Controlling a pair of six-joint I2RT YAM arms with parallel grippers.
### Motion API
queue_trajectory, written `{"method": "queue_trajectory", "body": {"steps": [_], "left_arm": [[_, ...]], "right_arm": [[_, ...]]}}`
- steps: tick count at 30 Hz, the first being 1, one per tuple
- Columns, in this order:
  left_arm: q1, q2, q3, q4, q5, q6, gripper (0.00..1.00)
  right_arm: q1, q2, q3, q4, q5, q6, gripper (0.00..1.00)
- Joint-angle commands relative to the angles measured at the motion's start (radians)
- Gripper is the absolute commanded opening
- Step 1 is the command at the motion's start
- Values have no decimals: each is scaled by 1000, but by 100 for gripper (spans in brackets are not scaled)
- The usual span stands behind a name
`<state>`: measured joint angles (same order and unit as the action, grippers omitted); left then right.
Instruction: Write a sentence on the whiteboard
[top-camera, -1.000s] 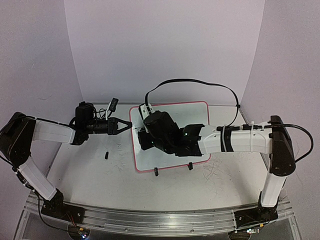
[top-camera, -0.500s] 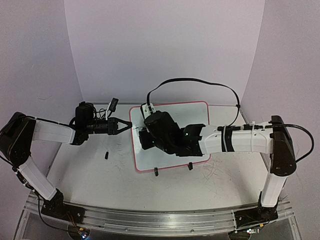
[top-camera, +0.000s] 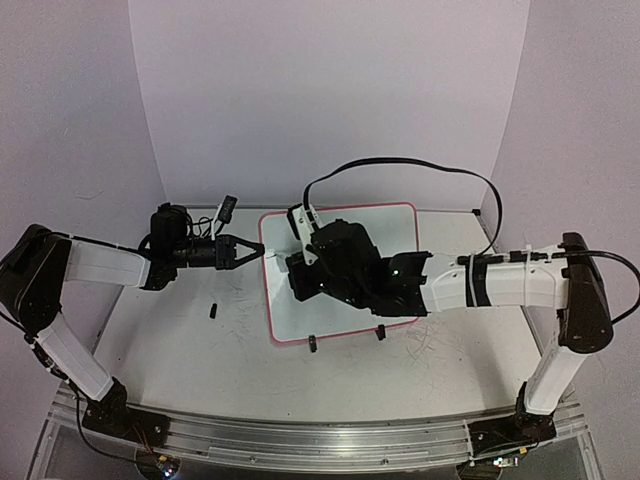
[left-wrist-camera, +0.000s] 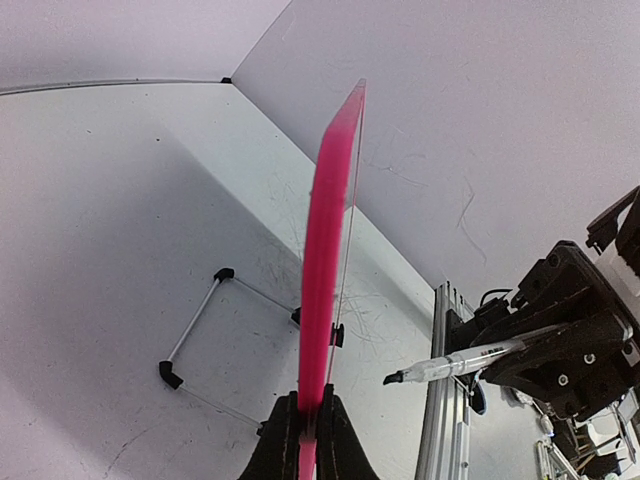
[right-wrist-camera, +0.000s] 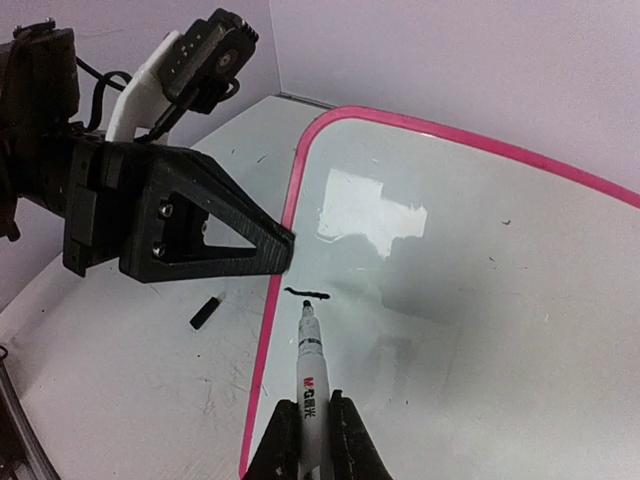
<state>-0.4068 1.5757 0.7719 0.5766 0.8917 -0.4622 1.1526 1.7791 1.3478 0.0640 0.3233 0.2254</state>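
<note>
We see the whiteboard (top-camera: 385, 232) at the centre of the table (top-camera: 200, 360), standing upright, with open tabletop toward 12, 6 and 3 o'clock. The left gripper (top-camera: 255, 252) is clamped on the board's rim at 9 o'clock, its forearm stretched low and level from the left. The right arm reaches in from 3 o'clock, forearm level. Its wrist covers the board's middle in the overhead view, so we cannot read that area. The right gripper (right-wrist-camera: 312, 432) is closed around a marker (right-wrist-camera: 308, 365) whose tip points toward 10 o'clock, just beside a short black stroke (right-wrist-camera: 305, 293) near the left rim. Whether the tip touches the board is hard to make out. A small black object (top-camera: 213, 309) lies on the table at the board's 8 o'clock, apart from it. Two black feet (top-camera: 313, 344) sit at the board's near edge.
</note>
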Motion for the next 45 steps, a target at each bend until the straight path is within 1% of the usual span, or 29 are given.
{"method": "queue_trajectory", "body": {"steps": [1,6,15,45], "left_arm": [[-1,-42,28,40,26,-13,0],[-2,-39,30,40,26,-13,0],[-2,-36,32,40,27,-13,0],[-2,-42,30,40,33,-12,0]], "right_arm": [[-2,32,67,19,15,-18,0],[-2,57,95,11,3,-28,0],[-2,76,109,-36,29,-17,0],[-2,104,132,-62,53,-5,0]]}}
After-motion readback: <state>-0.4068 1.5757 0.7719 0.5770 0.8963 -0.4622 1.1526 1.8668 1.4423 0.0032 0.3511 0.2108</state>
